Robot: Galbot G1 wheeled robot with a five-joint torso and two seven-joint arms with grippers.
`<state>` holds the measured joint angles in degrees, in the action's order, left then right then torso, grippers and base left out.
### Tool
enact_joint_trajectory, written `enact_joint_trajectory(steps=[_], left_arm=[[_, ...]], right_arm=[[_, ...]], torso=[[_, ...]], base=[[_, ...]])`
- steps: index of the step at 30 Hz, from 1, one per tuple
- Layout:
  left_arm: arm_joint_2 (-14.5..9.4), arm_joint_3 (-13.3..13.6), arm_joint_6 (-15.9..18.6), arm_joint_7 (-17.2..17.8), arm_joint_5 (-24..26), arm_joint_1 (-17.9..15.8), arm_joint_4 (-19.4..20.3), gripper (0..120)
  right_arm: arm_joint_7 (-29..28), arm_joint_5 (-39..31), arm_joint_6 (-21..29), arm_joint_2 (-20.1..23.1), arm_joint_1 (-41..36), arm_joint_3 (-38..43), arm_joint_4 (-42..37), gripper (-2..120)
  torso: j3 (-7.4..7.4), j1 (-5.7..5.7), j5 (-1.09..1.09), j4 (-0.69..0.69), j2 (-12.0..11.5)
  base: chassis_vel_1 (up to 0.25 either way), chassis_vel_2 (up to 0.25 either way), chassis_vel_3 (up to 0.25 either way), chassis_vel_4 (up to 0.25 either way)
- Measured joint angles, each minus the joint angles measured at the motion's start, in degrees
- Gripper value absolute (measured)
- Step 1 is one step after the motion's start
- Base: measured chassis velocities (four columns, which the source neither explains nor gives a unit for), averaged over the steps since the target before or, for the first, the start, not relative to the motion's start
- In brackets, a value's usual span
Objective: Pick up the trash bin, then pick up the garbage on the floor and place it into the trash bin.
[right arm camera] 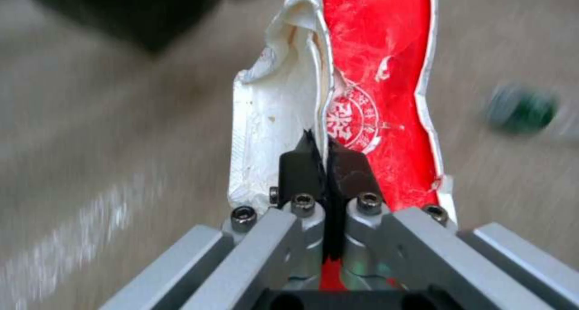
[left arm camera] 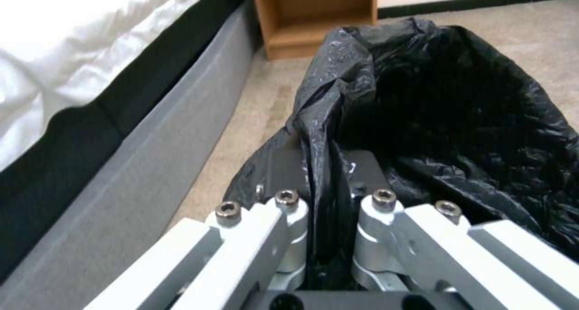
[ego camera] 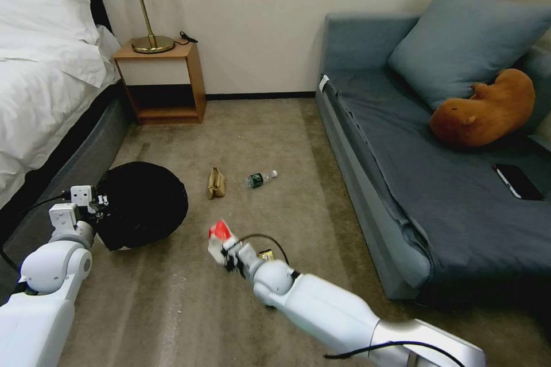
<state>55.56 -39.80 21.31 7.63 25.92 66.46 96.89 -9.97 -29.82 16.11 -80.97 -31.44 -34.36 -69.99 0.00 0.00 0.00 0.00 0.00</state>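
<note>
Left pincer (left arm camera: 323, 183): clenched on a gathered fold of the glossy, crinkled black plastic bag that lines the small round trash bin (ego camera: 140, 203). In the head view the bin sits at the robot's left, just beside the grey bed base (ego camera: 74, 166); its liner spills over the rim and hides the bin's side. The left wrist view shows the bag mouth open, dark inside, with creased film bunched between the pincer's dark fingers (left arm camera: 283, 165).

Right pincer (right arm camera: 325, 158): clenched on the lower edge of a flat red snack wrapper (right arm camera: 380, 88) with a white inner face and white printed seal. The wrapper stands upright out of the pincer. In the head view it is held above the beige-brown short-pile carpet floor (ego camera: 172, 298), to the right of the bin and apart from it.

Remaining litter on the floor: a crumpled tan paper bag (ego camera: 216, 182) and, just to its right, a small clear bottle with a green label (ego camera: 261, 178), lying on its side. Both lie beyond the right pincer. A yellow-brown snack wrapper (ego camera: 266, 254) shows partly from behind the right wrist.

A black phone (ego camera: 517, 181) lies on the blue-grey sofa (ego camera: 459, 200).
</note>
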Motion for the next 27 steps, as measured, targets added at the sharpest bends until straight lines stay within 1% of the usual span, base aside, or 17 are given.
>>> enact_joint_trajectory(steps=[5, 7, 9, 11, 15, 17, 18, 20, 21, 24, 27], left_arm=[[-0.49, 0.27, 0.01, -0.06, 0.23, -0.13, 0.52, 5], [-0.75, 0.45, 0.06, -0.11, 0.51, -0.18, 0.93, 5], [-0.76, 0.48, 0.06, -0.13, 0.54, -0.17, 1.00, 5], [-0.71, 0.69, 0.06, -0.27, 0.76, 0.06, 1.53, 5], [-0.60, 0.78, 0.03, -0.39, 0.81, 0.16, 1.74, 5], [0.15, 1.22, -0.20, -0.70, 0.87, 0.35, 2.37, 5], [0.15, 1.22, -0.20, -0.70, 0.87, 0.35, 2.37, 5], [0.57, 1.47, -0.33, -0.78, 0.88, 0.54, 2.97, 5], [0.57, 1.47, -0.33, -0.78, 0.88, 0.54, 2.97, 5], [1.06, 1.56, -0.53, -0.91, 0.91, 0.90, 4.04, 5], [1.26, 1.48, -0.76, -0.95, 1.00, 1.30, 4.62, 5]], right_arm=[[-0.15, -0.72, 0.41, 0.76, 1.87, 1.05, -3.24, 0], [-0.35, -2.51, 0.98, 1.08, 4.36, 1.86, -6.45, 0], [-0.40, -2.97, 1.08, 1.07, 4.84, 1.97, -6.99, 0], [-0.65, -6.54, 1.49, 0.69, 8.33, 2.06, -9.35, 0], [-0.70, -8.11, 1.54, 0.35, 9.86, 1.71, -9.91, 0], [-1.21, -13.68, 0.76, -2.05, 15.36, -0.36, -9.98, 0], [-1.21, -13.68, 0.76, -2.05, 15.36, -0.36, -9.98, 0], [-1.61, -17.22, 0.04, -4.37, 17.51, -1.62, -9.05, 0], [-1.61, -17.22, 0.04, -4.37, 17.51, -1.62, -9.05, 0], [-1.74, -22.92, -0.29, -7.21, 18.13, -3.15, -8.40, 0], [-1.79, -24.21, -0.74, -7.70, 16.79, -3.76, -8.06, 0]], torso=[[0.00, 0.00, 0.01, 0.00, 0.00], [0.00, 0.00, 0.01, -0.01, 0.00], [0.00, 0.00, 0.01, 0.00, 0.00], [0.00, 0.00, 0.01, -0.01, 0.00], [0.00, 0.00, 0.01, 0.00, 0.00], [0.00, 0.00, -0.01, 0.00, 0.00], [0.00, 0.00, -0.01, 0.00, 0.00], [0.00, 0.00, -0.01, 0.00, 0.00], [0.00, 0.00, -0.01, 0.00, 0.00], [0.00, 0.00, -0.01, 0.01, 0.00], [0.00, 0.00, -0.01, 0.00, 0.00]], base=[[0.000, 0.000, 0.000, 0.000], [0.000, 0.000, 0.000, 0.000], [0.000, 0.000, 0.000, 0.000], [0.000, 0.000, 0.000, 0.000], [0.000, 0.000, 0.000, 0.000], [0.000, 0.000, 0.000, 0.000], [0.000, 0.000, 0.000, 0.000], [0.000, 0.000, 0.000, 0.000], [0.000, 0.000, 0.000, 0.000], [0.000, 0.000, 0.000, 0.000], [0.000, 0.000, 0.000, 0.000]])
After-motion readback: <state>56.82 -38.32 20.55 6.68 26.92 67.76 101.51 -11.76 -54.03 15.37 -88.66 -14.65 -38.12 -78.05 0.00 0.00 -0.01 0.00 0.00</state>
